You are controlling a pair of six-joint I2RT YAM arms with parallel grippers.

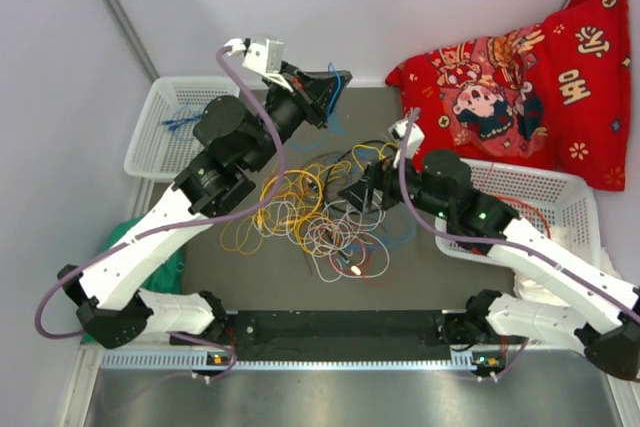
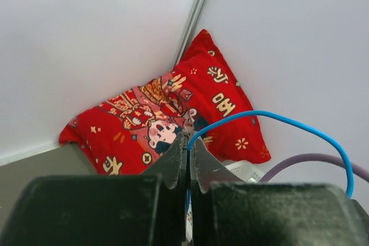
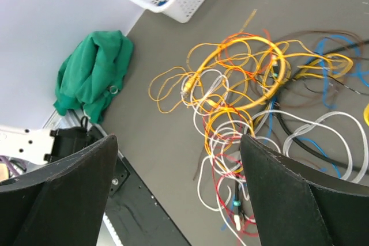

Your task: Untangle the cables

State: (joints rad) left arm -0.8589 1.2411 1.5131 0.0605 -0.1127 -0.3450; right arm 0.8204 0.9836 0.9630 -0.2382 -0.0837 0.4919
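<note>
The cables [image 1: 320, 212] lie in a loose tangle of yellow, orange, white, red, blue and black loops on the grey table's middle. They also show in the right wrist view [image 3: 248, 84]. My left gripper [image 1: 335, 82] is raised over the far side of the table. In the left wrist view it [image 2: 189, 137] is shut on a blue cable [image 2: 271, 116] that arcs away to the right; in the top view that cable [image 1: 334, 107] hangs down toward the tangle. My right gripper [image 1: 362, 192] hovers over the tangle's right side, open and empty [image 3: 179, 142].
A white basket [image 1: 170, 122] with a blue cable stands at the far left, another white basket [image 1: 540, 197] at the right. A red pillow [image 1: 530, 77] leans in the far right corner. A green cloth [image 1: 150, 257] lies at the left edge. A black strip [image 1: 340, 332] runs along the front.
</note>
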